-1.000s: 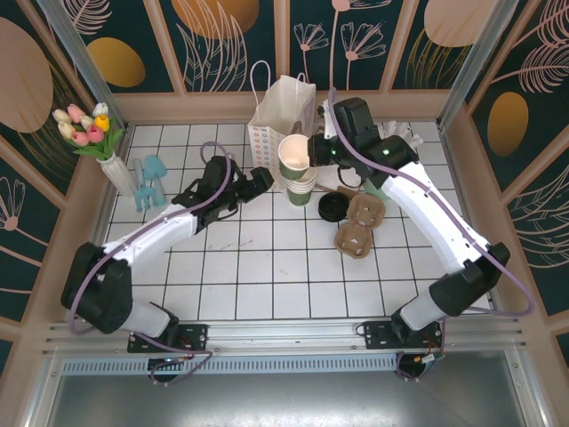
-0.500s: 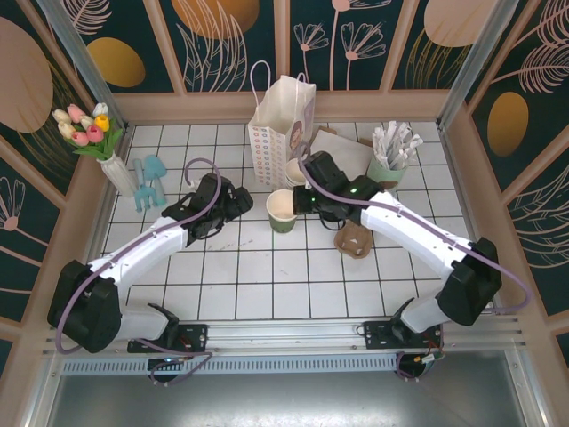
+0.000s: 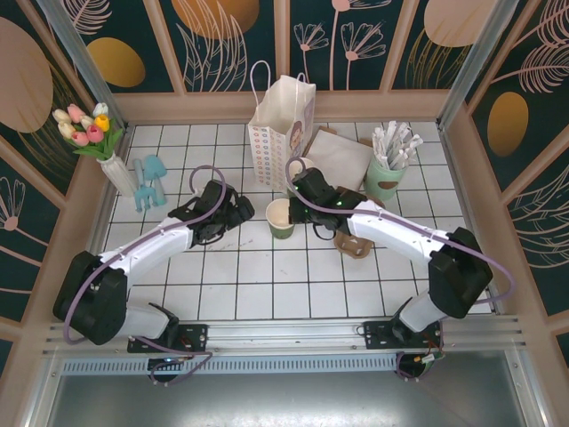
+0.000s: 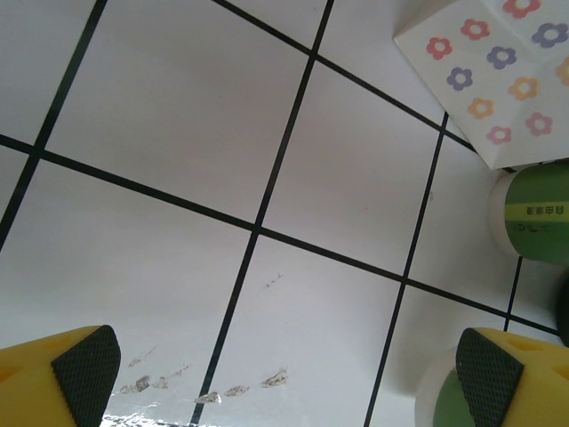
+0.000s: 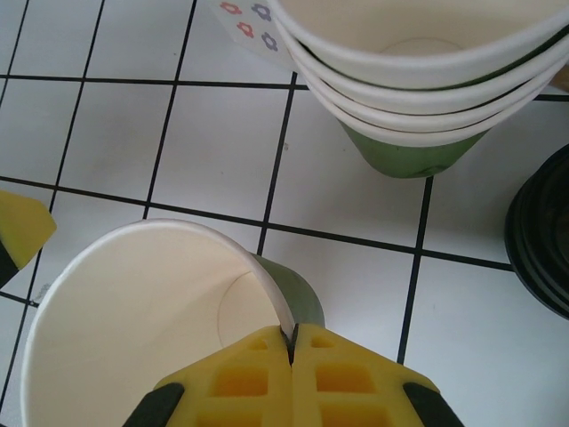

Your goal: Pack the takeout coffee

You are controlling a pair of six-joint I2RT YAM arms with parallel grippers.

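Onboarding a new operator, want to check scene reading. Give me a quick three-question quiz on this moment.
1. True or false: the right gripper is shut on the rim of the green cup.
2. The left gripper is: A) open and empty, B) shut on a spoon, C) holding a bag.
3. Fill in: beyond the held cup stands a ____ of nested cups.
Key: 1 true; 2 A; 3 stack.

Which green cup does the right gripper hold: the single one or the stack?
The single cup: the right gripper is shut on its rim. The stack of nested cups stands apart, ungripped, beside the paper bag.
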